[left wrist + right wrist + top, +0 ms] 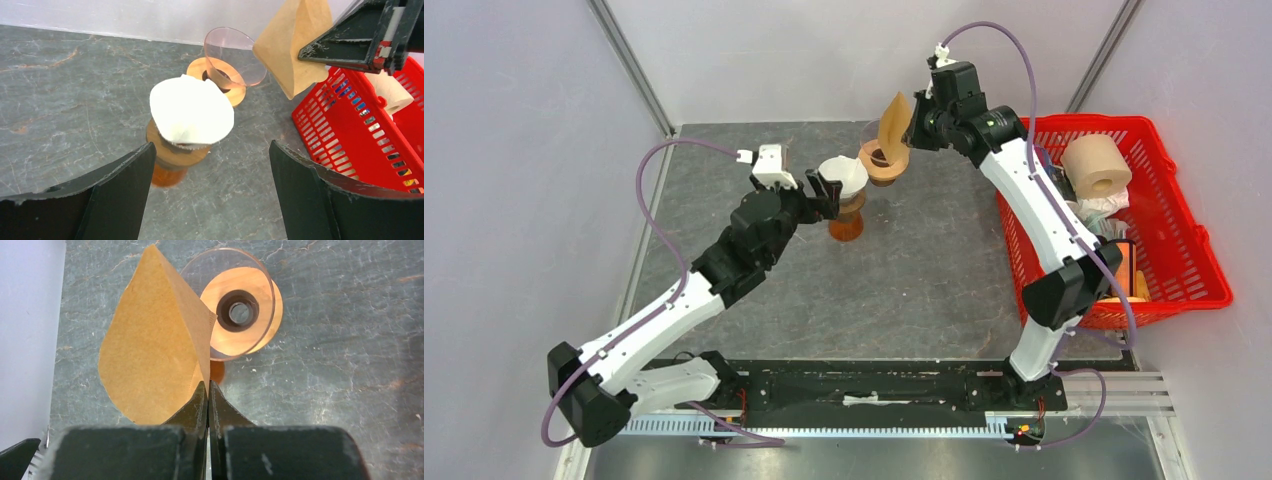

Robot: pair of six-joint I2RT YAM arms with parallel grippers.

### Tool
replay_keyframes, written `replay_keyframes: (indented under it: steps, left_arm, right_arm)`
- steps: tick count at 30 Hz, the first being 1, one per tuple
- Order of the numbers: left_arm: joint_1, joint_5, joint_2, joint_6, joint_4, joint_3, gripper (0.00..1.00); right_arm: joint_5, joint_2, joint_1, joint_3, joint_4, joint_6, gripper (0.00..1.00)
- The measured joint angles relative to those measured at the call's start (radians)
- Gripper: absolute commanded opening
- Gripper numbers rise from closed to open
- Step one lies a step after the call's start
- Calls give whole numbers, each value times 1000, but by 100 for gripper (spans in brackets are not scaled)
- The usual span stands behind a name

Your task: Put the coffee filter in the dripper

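Observation:
A brown coffee filter [150,340] hangs by its seam from my right gripper [207,387], which is shut on it. It hovers just above the clear dripper [227,342] with a wooden collar, whose cone is bare inside. From above, the brown filter [894,120] stands over that dripper [884,160] at the table's back. A second dripper [172,152] on an amber base holds a white filter [192,112]. My left gripper [211,145] is open just left of it, with nothing between its fingers.
A red basket [1194,270] stands at the right edge of the table, holding a roll of brown paper [1096,165] and other items. The right arm reaches along the basket's left side. Grey walls close in the back and sides.

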Motion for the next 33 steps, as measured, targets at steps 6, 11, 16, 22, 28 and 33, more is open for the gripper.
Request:
replay_keyframes:
  steps: [6, 11, 16, 22, 28, 33]
  left_arm:
    - [71, 80, 130, -3, -14, 126, 90]
    - [90, 118, 235, -3, -12, 216, 91]
    - [114, 160, 330, -3, -13, 275, 91]
    - [122, 188, 350, -3, -19, 280, 91]
    - [125, 184, 330, -3, -21, 269, 91]
    - [125, 179, 312, -3, -26, 262, 91]
  right_arm:
    - [-80, 126, -41, 115, -18, 2, 1]
    - [-125, 187, -57, 150, -35, 10, 9]
    - [-136, 220, -60, 165, -67, 13, 21]
    - [-119, 240, -64, 200, -77, -8, 48]
    - [-79, 245, -66, 217, -75, -50, 51]
    - [-74, 244, -68, 219, -44, -108, 51]
